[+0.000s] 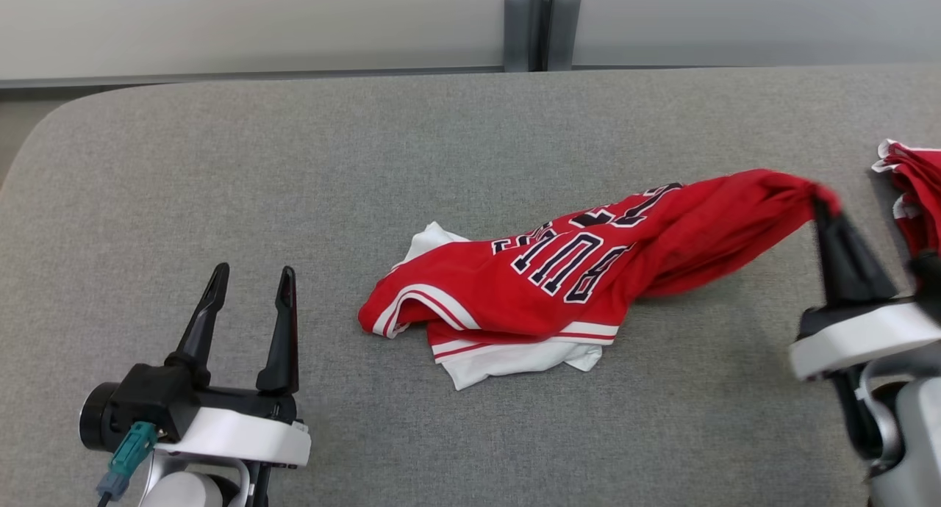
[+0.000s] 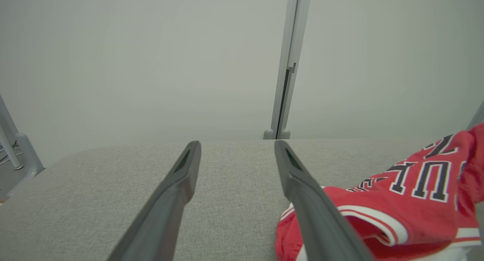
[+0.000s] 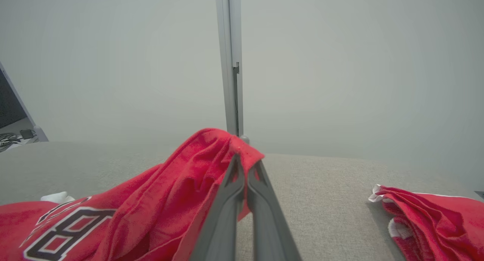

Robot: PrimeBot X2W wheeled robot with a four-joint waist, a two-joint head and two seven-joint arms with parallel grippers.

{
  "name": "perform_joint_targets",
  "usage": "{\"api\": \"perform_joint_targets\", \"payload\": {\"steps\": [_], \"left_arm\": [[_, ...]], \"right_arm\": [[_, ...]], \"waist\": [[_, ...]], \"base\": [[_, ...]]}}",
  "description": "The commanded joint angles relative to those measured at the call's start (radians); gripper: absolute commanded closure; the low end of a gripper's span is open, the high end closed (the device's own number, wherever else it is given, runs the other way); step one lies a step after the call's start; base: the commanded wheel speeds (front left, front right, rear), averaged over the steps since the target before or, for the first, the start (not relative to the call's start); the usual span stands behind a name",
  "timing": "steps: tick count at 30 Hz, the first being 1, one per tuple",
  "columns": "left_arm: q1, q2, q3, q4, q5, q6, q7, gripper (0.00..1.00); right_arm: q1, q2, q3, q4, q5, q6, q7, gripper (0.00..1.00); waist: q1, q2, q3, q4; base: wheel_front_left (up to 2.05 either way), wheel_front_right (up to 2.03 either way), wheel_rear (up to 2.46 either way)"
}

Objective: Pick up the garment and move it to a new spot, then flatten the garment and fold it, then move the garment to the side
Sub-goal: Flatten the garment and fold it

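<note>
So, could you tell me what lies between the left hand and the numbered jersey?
In the head view, bare grey tabletop separates the left hand from the jersey.

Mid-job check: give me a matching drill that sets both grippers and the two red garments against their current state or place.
Things:
1. left gripper
2. right gripper
3. numbered jersey
4. second red garment

States:
A. one end lifted, the rest lying on the table
B. open, holding nothing
C. bunched at the table's right edge
D. shut on red cloth

Pairs: 1-B; 2-D; 3-A; 4-C
</note>
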Motion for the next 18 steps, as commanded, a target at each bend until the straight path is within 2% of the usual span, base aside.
{"api": "perform_joint_targets", "payload": {"steps": [1, 7, 8, 9, 10, 14, 18], "left_arm": [[-0.020, 0.000, 0.001, 0.002, -0.001, -0.002, -0.004, 0.00], [-0.047, -0.006, -0.001, 0.012, 0.003, -0.011, -0.011, 0.00], [-0.052, -0.008, -0.001, 0.015, 0.004, -0.012, -0.012, 0.00], [-0.055, -0.009, -0.001, 0.016, 0.004, -0.014, -0.012, 0.00], [-0.057, -0.011, -0.001, 0.019, 0.005, -0.017, -0.013, 0.00], [-0.063, -0.014, 0.005, 0.029, 0.009, -0.020, -0.016, 0.00], [-0.059, -0.010, 0.010, 0.038, 0.011, -0.020, -0.017, 0.00]], "right_arm": [[-0.019, -0.003, -0.017, 0.011, 0.006, 0.000, -0.014, 1.00], [-0.087, -0.032, -0.108, 0.159, 0.009, 0.000, -0.062, 1.00], [-0.092, -0.028, -0.115, 0.190, 0.011, 0.000, -0.068, 0.95], [-0.098, -0.021, -0.118, 0.215, 0.016, 0.000, -0.076, 0.37], [-0.106, -0.018, -0.118, 0.236, 0.016, 0.000, -0.086, 0.00], [-0.108, -0.002, -0.099, 0.284, 0.022, 0.000, -0.125, 0.00], [-0.086, 0.007, -0.079, 0.262, 0.033, 0.000, -0.151, 0.00]], "waist": [[0.0000, -0.0001, 0.010, 0.006], [0.0000, -0.0001, 0.047, 0.018], [0.0000, -0.0001, 0.051, 0.019], [0.0000, -0.0001, 0.056, 0.020], [0.0000, -0.0001, 0.059, 0.021], [0.0000, -0.0001, 0.061, 0.015], [0.0000, -0.0001, 0.048, -0.002]], "base": [[0.00, 0.00, 0.00], [0.00, 0.00, 0.00], [0.00, 0.00, 0.00], [0.00, 0.00, 0.00], [0.00, 0.00, 0.00], [0.00, 0.00, 0.00], [0.00, 0.00, 0.00]]}}
